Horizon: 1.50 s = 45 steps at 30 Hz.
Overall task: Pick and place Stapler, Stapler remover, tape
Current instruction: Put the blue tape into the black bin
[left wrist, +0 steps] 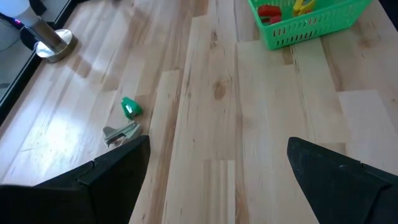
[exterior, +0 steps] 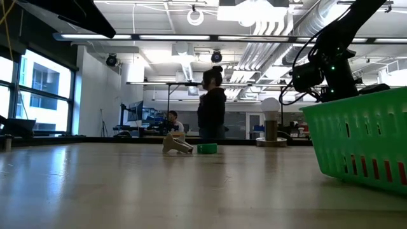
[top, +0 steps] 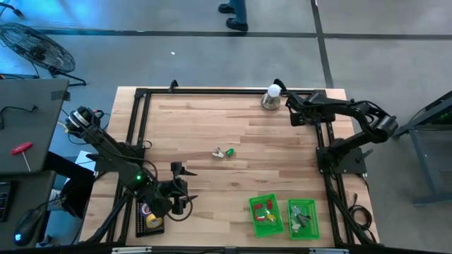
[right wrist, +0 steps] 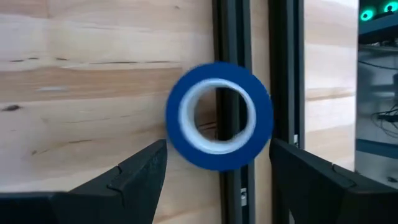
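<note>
Right claw (right wrist: 217, 162) wide open — blue tape roll (right wrist: 219, 116) seemingly between fingers

The small grey item (top: 219, 152) and green piece (top: 230, 152) at table centre were too small to identify. A blue tape roll (right wrist: 219, 116) was motion-blurred. The three o'clock edge cut off the green basket (exterior: 362, 143), its contents indistinct.

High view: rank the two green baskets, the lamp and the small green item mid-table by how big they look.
1. Two green baskets, left and right: look alike, so unranked.
2. Lamp.
3. Green item, smallest.
</note>
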Each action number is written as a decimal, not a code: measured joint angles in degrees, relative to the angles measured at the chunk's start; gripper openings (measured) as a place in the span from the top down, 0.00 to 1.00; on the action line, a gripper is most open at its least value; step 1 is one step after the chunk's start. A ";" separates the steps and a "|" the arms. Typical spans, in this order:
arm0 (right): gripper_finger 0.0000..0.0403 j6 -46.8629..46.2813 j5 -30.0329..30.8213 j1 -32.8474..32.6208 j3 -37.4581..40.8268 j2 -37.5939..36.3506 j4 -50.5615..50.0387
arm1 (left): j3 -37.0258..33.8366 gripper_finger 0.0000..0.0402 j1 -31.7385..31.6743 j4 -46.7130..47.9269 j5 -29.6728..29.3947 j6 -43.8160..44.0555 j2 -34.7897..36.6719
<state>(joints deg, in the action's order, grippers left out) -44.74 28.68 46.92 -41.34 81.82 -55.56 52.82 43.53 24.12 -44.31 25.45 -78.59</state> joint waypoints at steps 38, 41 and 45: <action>0.66 15.48 0.01 8.48 7.71 -0.04 15.40 | 0.00 0.08 -0.04 -0.45 -8.63 -1.20 0.02; 0.80 18.05 -1.28 8.43 7.58 -0.20 15.11 | 0.00 0.08 -0.04 -0.44 -8.57 -1.20 0.02; 0.80 19.39 -1.35 7.03 7.65 -0.13 15.00 | 0.00 0.08 -0.04 -0.44 -7.67 -1.18 0.02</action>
<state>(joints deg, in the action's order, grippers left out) -25.35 27.33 53.94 -33.69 81.69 -40.56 52.82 43.48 23.68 -51.99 24.27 -78.56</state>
